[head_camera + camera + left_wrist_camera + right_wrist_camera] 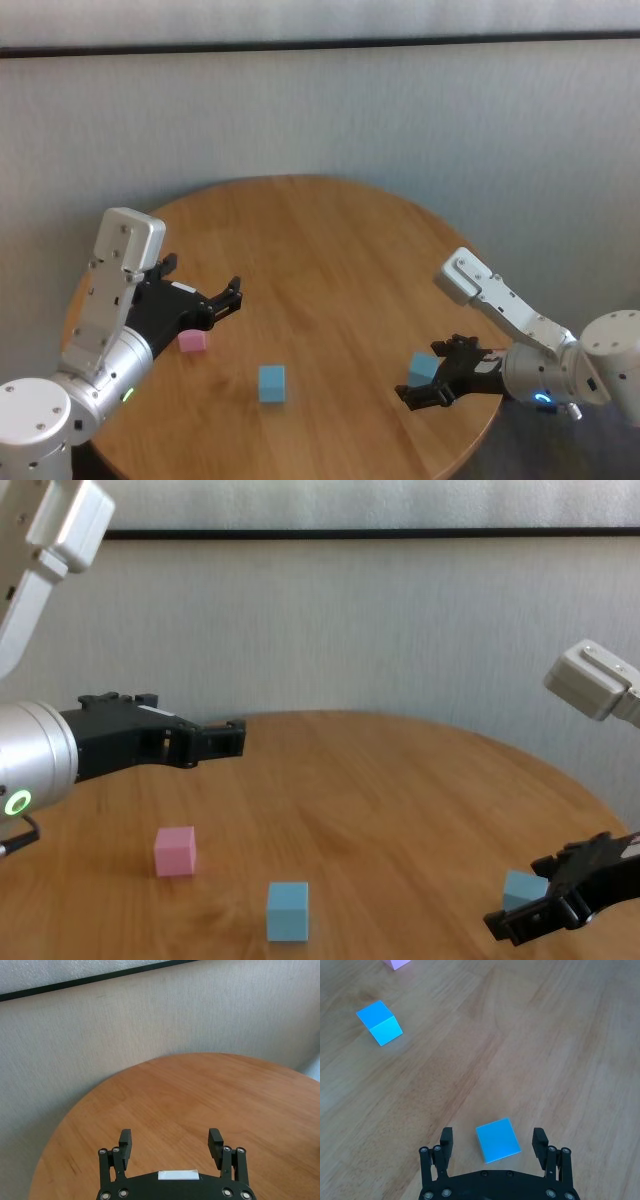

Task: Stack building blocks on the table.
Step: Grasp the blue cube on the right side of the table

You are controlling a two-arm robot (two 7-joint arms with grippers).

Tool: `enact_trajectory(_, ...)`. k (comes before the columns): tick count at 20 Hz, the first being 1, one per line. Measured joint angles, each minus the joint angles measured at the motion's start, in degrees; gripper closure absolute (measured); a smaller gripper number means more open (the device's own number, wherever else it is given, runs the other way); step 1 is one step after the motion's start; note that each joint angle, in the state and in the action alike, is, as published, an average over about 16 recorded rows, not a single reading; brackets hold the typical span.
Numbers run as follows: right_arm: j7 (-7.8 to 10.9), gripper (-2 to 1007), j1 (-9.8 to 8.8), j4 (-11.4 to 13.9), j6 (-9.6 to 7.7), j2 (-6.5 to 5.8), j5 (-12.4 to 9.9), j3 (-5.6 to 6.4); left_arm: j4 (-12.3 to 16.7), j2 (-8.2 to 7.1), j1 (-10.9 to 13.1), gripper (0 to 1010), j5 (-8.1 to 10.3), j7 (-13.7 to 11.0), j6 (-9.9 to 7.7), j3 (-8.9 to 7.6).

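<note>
On the round wooden table (320, 240) lie three small cubes. The pink block (193, 341) is at the left, also in the chest view (175, 850). One light blue block (271, 383) lies at the front middle (288, 911). My right gripper (428, 372) is open and low at the table's right front, with the other light blue block (497, 1140) between its fingers and gaps on both sides. My left gripper (203, 278) is open and empty. It hovers above the table just behind the pink block and points toward the far side (170, 1137).
A pale grey wall (400, 110) with a dark strip near its top stands close behind the table. The table's right front edge (490, 430) runs just under my right forearm. The far half of the table shows bare wood (200, 1090).
</note>
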State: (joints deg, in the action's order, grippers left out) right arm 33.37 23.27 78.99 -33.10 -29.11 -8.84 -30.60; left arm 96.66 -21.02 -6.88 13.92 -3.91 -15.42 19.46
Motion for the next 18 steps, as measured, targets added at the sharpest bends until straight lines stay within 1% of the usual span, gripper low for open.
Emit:
enact_trajectory(4, 0.00, 57, 0.02, -0.03, -0.03, 0.04, -0.04, -0.01, 0.00, 0.00, 0.00, 11, 0.00, 0.00, 0.00, 0.00)
enact_trajectory(8, -0.01, 133, -0.03, 0.04, 0.01, 0.03, -0.03, 0.01, 0.00, 0.00, 0.00, 11, 0.00, 0.00, 0.00, 0.00)
enact_trajectory(11, -0.02, 216, -0.06, 0.09, 0.04, 0.03, -0.02, 0.03, 0.00, 0.00, 0.00, 11, 0.00, 0.00, 0.00, 0.00)
enact_trajectory(18, -0.08, 448, -0.14, 0.19, 0.13, 0.01, 0.01, 0.07, 0.00, 0.00, 0.00, 11, 0.00, 0.00, 0.00, 0.00)
